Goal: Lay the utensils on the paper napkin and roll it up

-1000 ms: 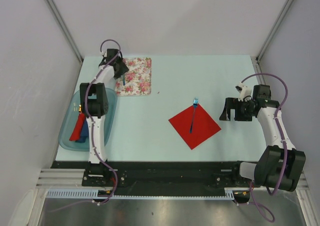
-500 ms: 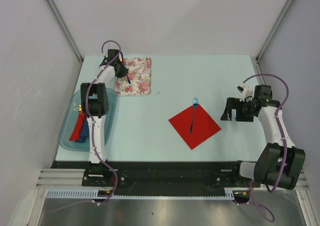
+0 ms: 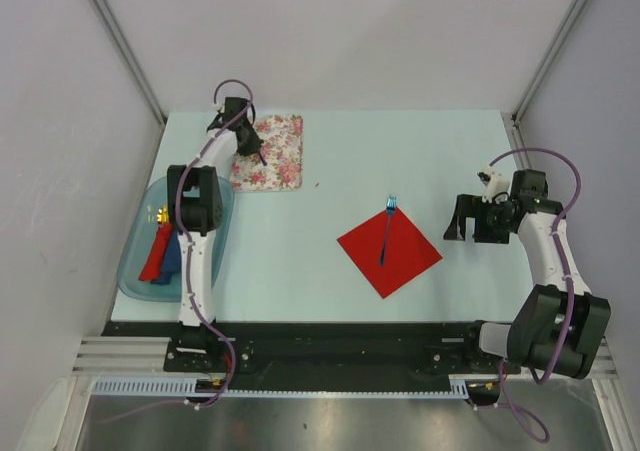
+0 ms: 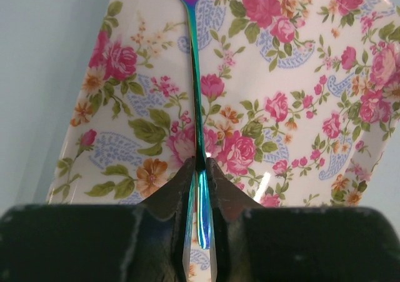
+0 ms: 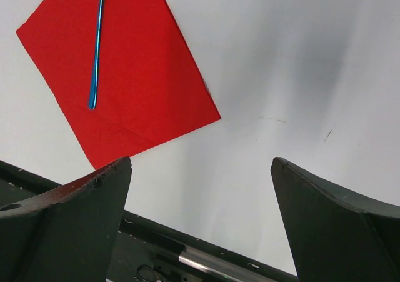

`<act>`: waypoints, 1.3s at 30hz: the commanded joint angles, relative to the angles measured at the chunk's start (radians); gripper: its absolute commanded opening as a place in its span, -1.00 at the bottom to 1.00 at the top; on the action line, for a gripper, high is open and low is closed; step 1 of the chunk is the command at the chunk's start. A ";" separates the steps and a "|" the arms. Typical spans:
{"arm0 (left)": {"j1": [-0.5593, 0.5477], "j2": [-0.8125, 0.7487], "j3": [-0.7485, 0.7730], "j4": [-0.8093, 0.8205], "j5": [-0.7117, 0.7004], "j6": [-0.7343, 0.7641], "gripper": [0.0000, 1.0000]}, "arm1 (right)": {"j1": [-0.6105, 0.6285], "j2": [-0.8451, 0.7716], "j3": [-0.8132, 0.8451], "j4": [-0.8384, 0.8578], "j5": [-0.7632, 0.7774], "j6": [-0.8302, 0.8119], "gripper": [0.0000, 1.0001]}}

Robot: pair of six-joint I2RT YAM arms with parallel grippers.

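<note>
Left wrist view shows the left pincer [image 4: 200, 166] clamped on the thin-handled metal spoon [image 4: 195, 94], its two dark fingertips pressed against either side of the slim, iridescent green-blue handle. The spoon's shiny red-gold head reaches the top edge of that picture. Beneath it lies a square white tray printed with pink roses and green leaves [image 4: 300, 107]. Whether the spoon rests on that floral tray or hangs just above it cannot be told.

From the top external view, a square red paper napkin [image 3: 390, 252] lies turned like a diamond on the pale blue desk [image 3: 400, 161]. The metallic blue fork [image 3: 385, 233] lies on it, the handle ending near the napkin's middle and the tines poking just past its far corner. The floral tray, with the left pincer and spoon over it, sits well apart from the red napkin, to its far left.

The right pincer [image 3: 470, 221] hovers near the red napkin, just off its right corner, with its jaws spread wide apart and nothing between them.

Well to the left of the red napkin, at the desk's edge, a translucent blue plastic tray [image 3: 135, 271] holds a rolled red napkin [image 3: 157, 253] with a gold tip showing at its far end.
</note>
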 commanded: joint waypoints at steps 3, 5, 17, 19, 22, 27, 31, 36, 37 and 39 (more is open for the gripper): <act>-0.028 0.016 0.046 -0.074 -0.017 0.059 -0.73 | -0.013 -0.010 0.036 0.004 0.003 0.005 0.99; -0.033 0.018 0.051 -0.086 -0.013 0.068 -0.77 | -0.016 -0.008 0.036 0.004 0.004 0.006 0.99; -0.053 0.019 0.032 -0.188 0.035 0.125 -0.89 | -0.023 -0.013 0.035 0.004 0.004 0.006 0.99; -0.062 0.005 0.006 -0.201 0.047 0.131 -0.95 | -0.024 -0.013 0.035 0.005 0.003 0.006 0.99; -0.077 -0.015 -0.013 -0.238 0.049 0.151 -1.00 | -0.024 -0.018 0.035 0.004 0.003 0.005 0.99; -0.105 -0.067 -0.084 -0.262 0.078 0.167 -1.00 | -0.026 -0.028 0.033 0.004 -0.002 0.003 1.00; -0.125 -0.140 -0.122 -0.252 0.066 0.196 -0.96 | -0.026 -0.039 0.032 0.004 -0.008 0.000 0.99; -0.126 -0.216 -0.126 -0.189 0.006 0.213 -0.42 | -0.029 -0.054 0.029 0.004 -0.014 -0.003 1.00; -0.126 -0.223 -0.124 -0.172 -0.005 0.208 -0.27 | -0.027 -0.054 0.027 0.004 -0.014 -0.004 0.99; -0.128 -0.232 -0.112 -0.164 -0.014 0.199 -0.20 | -0.027 -0.056 0.029 0.004 -0.016 -0.006 0.99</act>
